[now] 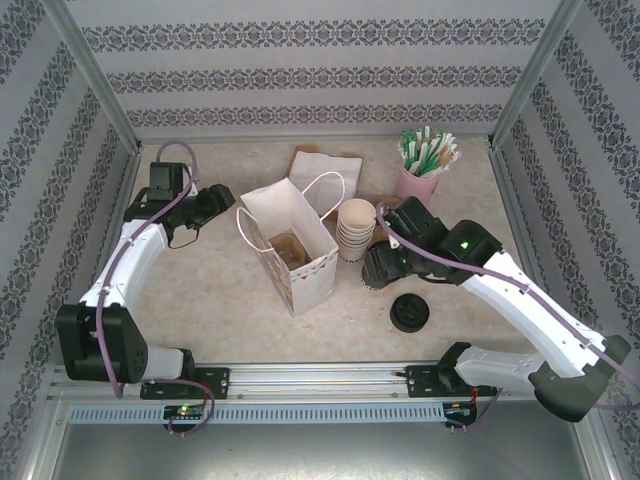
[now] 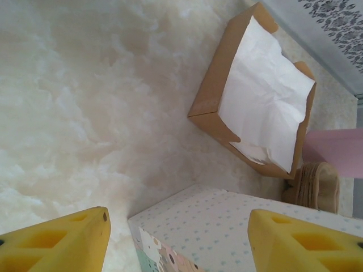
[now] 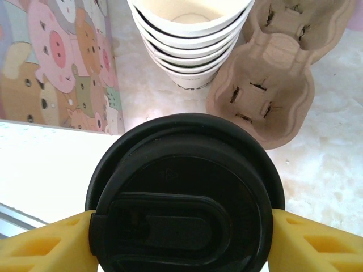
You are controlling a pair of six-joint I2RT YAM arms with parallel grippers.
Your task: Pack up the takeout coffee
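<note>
From above, the open paper bag [image 1: 312, 282] stands mid-table with something brown inside. Lidless stacked cups [image 1: 355, 228] stand just beside it. In the left wrist view, the left jaws are released, hanging apart over the bag's corner near a napkin box [image 2: 255, 93]. In the right wrist view, the right jaws grasp the takeout coffee [image 3: 184, 187] at its black lid, before the stack, in the table's right half.

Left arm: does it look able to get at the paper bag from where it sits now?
Probably yes. The left hand is open, and the paper bag lies just beyond its fingers with nothing in the way.
</note>
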